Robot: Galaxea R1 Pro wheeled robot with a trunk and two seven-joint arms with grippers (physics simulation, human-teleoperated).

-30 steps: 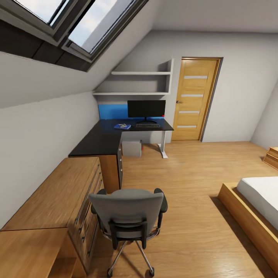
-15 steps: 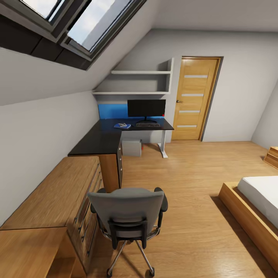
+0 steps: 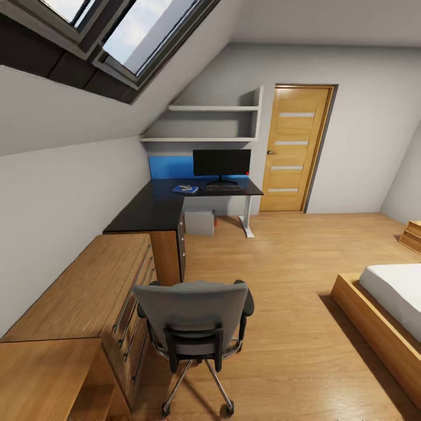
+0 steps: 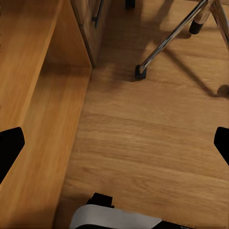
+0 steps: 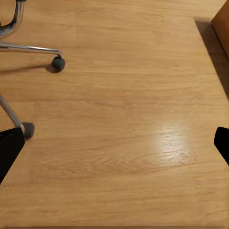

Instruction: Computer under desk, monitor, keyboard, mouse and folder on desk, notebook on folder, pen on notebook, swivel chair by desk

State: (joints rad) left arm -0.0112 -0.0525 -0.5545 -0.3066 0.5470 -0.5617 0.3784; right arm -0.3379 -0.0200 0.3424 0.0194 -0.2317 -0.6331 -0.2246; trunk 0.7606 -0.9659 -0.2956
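- Bedroom, head view: swivel chair stands on the wood floor in the foreground, its grey back toward the camera, just beside a light wooden dresser and well apart from the far leg of the counter.
- The glossy black L-shaped counter sits in the far corner under wall shelves, next to the wooden door.
- Monitor stands upright on the counter, screen dark; keyboard lies just in front of its stand.
- Blue folder lies on the counter beside the keyboard, with a small item on top, too small to identify. Mouse not discernible.
- Computer sits on the floor under the counter.
- No writing or brand marks can be read anywhere.
- Left pincer: fingertips at opposite picture edges, spread wide, holding nothing, above the floor by the chair's chrome base.
- Right pincer: likewise spread wide, empty, over bare floor near the castors.
- Bed at the right.
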